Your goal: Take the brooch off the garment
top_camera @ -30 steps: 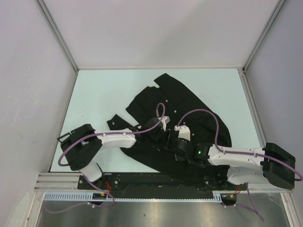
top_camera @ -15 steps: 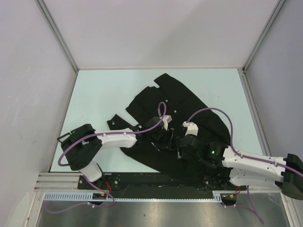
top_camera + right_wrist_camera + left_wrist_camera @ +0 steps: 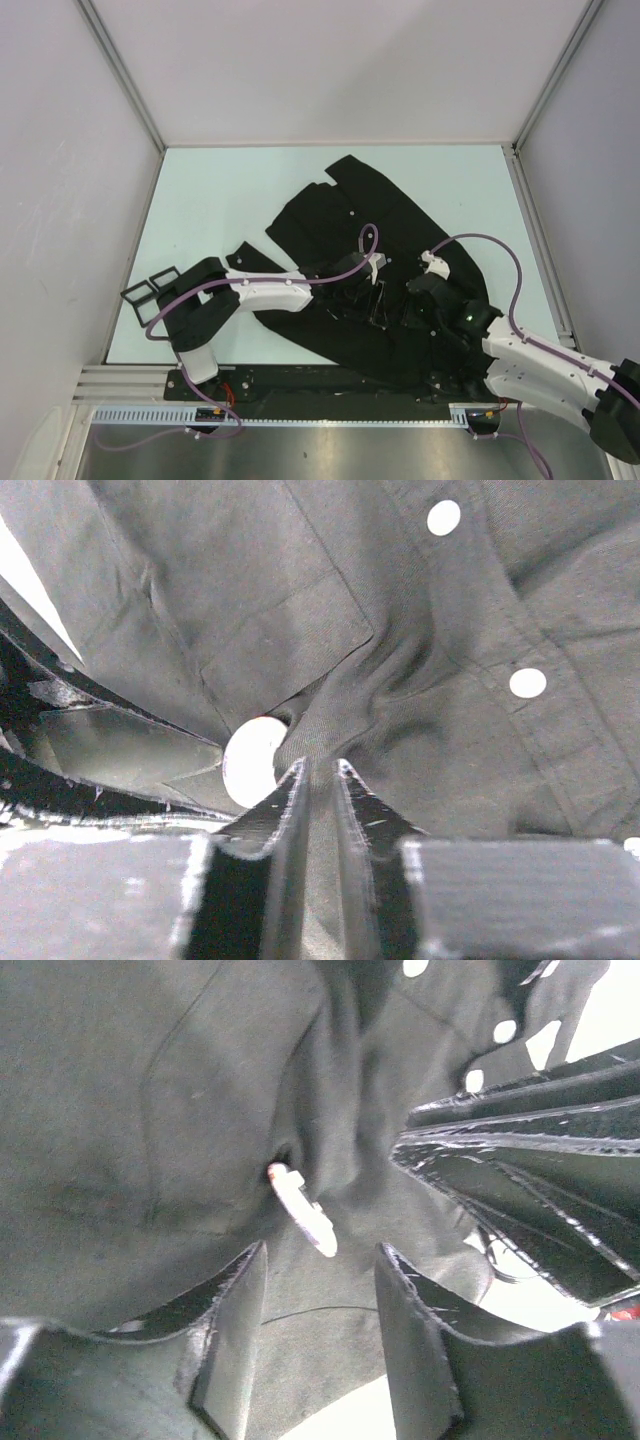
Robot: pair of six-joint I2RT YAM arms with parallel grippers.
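Left white-shelled arm (image 3: 265, 292) with black joint housings; right white-shelled arm (image 3: 545, 360) identical, green indicator lamp (image 3: 470, 320) lit; looped purple cables (image 3: 483, 237); glossy black moulded fingers (image 3: 225, 1340).

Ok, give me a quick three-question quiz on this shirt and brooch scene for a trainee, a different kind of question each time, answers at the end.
1. True or false: the jaws of the left gripper are shut on the brooch.
2. What is the right gripper pinching? A) a white button B) a fold of the garment C) the brooch
3. Fill in: the small white discs sewn along the garment are ___.
Key: 1 false, the jaws stand open with the brooch just ahead of the gap. 2 B. 3 buttons.
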